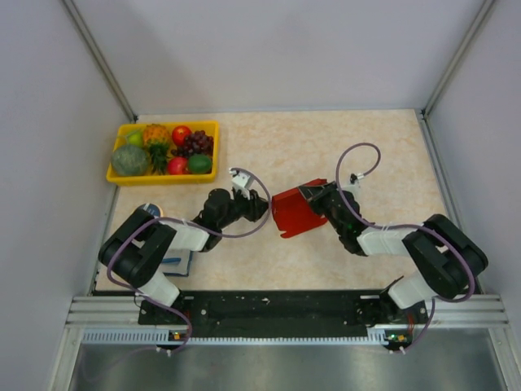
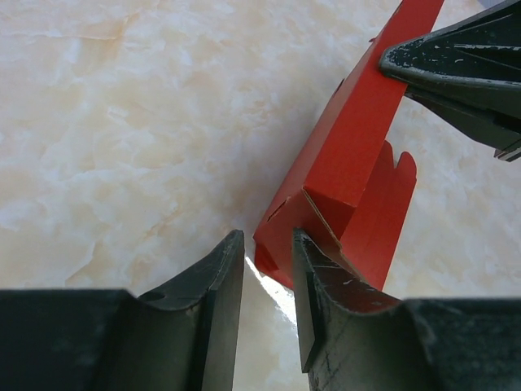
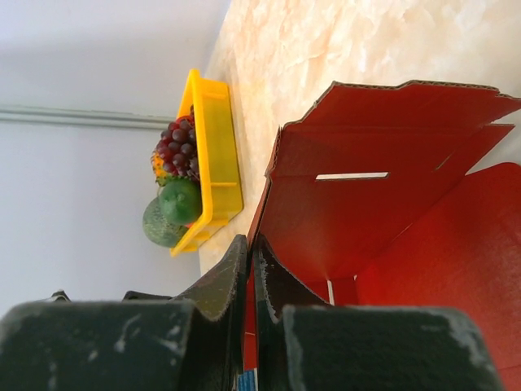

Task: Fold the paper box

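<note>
Midway through the fold, the paper box (image 1: 295, 213) stands half-raised near the middle of the table (image 1: 350, 138), with one red wall tipped up and its tabbed flaps not yet tucked. My right claw (image 3: 250, 243) is pressed together on the edge of that upright wall. I judge this grip to be an anchor, so the thin card cannot slide or flop flat while the other side is worked. My left claw (image 2: 267, 240) is held above the table on the opposite side, jaws a little apart, with the box's bottom corner at the mouth of the gap. One finger (image 2: 309, 293) looks to touch the card, yet bare table shows between the pair, so I read it as lining up rather than a firm pinch. Raised and level seems the right approach, since the crease to be worked is held up above the table. Well apart, at the far left corner, the yellow fruit tray (image 1: 163, 176) sits out of the way.
</note>
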### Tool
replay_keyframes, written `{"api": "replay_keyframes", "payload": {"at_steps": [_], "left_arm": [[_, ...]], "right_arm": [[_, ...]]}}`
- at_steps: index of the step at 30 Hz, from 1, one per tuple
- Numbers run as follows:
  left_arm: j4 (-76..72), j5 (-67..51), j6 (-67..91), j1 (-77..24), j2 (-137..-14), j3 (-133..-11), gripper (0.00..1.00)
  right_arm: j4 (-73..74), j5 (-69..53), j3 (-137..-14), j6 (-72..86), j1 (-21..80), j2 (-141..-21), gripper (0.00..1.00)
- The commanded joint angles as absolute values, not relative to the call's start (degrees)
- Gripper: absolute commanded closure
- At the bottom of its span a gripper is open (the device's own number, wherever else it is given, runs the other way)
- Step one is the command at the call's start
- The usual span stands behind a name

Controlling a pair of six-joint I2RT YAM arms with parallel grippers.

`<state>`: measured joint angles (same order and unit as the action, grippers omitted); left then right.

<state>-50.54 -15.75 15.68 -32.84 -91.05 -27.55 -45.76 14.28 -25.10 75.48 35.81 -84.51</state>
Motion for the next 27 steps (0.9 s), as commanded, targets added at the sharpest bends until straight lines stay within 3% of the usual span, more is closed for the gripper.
{"api": "replay_keyframes", "payload": {"at_steps": [1, 15, 22, 27], "left_arm": [[-54.4, -18.46, 17.58, -34.45, -91.93, -29.79, 0.63], [-64.85, -3.96, 4.31, -39.99, -93.43, -25.23, 0.56], [-67.94, -9.39, 6.49, -39.38, -90.71, -21.71, 0.57], [-62.95, -12.05, 13.97, -36.56, -83.86, -18.29, 0.48]], "right_arm": [[-47.28, 14.06, -23.29, 72.59, 35.25, -86.48, 1.0], [-48.87, 11.95, -22.59, 79.11, 34.72, -87.8, 1.0], [-50.81, 10.02, -20.39, 80.14, 34.72, -88.16, 1.0], [-36.33, 12.73, -24.16, 81.74, 34.8, -82.89, 1.0]]}}
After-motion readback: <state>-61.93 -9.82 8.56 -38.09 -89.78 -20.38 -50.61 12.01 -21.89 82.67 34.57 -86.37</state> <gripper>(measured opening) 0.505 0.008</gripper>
